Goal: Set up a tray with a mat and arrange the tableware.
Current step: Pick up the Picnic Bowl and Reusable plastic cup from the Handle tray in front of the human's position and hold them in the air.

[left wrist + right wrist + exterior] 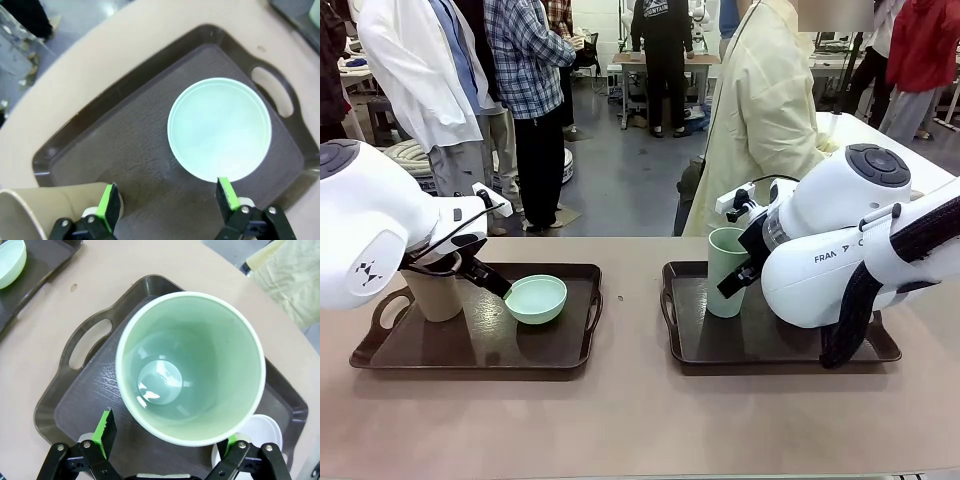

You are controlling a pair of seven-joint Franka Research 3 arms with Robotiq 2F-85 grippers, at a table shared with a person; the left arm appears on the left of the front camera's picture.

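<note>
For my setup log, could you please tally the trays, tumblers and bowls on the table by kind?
Trays: 2 (left tray, right tray)
Tumblers: 2 (tan tumbler, pale green tumbler)
Bowls: 2 (mint green bowl, whitish bowl, partly hidden)
Total: 6

on the table (640, 430) the left tray (572, 352) and the right tray (670, 300) lie side by side, apart. the left tumbler (435, 297) stands upright at the left tray's left end, the left bowl (536, 298) to its right, nearer the right end. the right tumbler (724, 272) stands at the right tray's left end, the right bowl (260, 432) just beside it, rightward.
</note>
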